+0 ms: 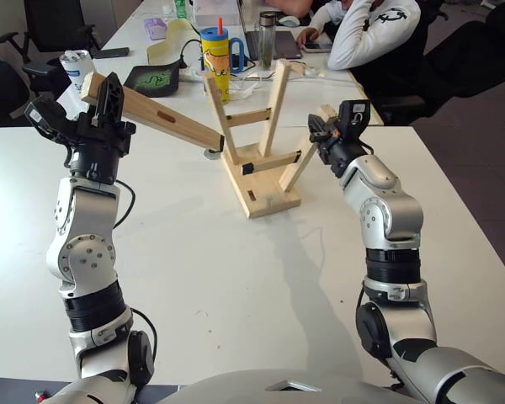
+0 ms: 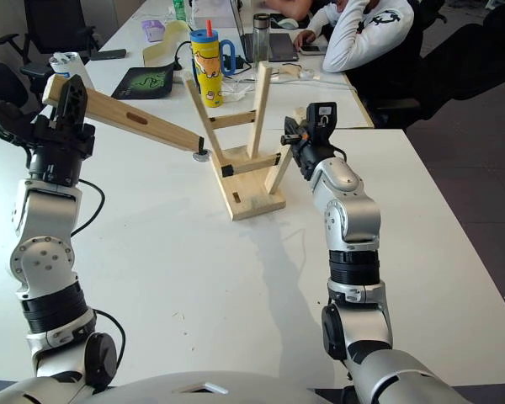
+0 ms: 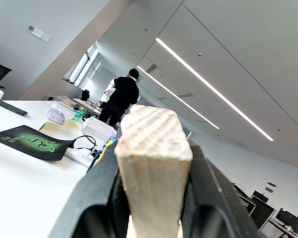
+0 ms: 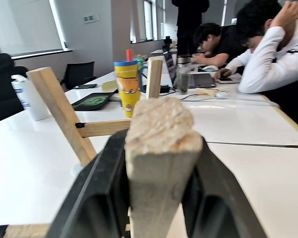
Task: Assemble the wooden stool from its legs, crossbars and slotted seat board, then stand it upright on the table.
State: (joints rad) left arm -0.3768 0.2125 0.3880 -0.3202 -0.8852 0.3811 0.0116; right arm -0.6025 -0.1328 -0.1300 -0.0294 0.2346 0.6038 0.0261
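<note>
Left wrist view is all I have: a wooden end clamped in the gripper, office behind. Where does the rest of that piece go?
Observer: It's a loose leg. The left gripper holds its upper end, and it slopes down toward the table, ending in the air beside the seat board.
Operator: Stool state?
Observer: Upside down. The seat board lies flat on the table, with two legs standing up from it, joined by a crossbar.
Operator: Right arm?
Observer: The right gripper is shut on the top of a third leg, which leans outward from the seat board.
</note>
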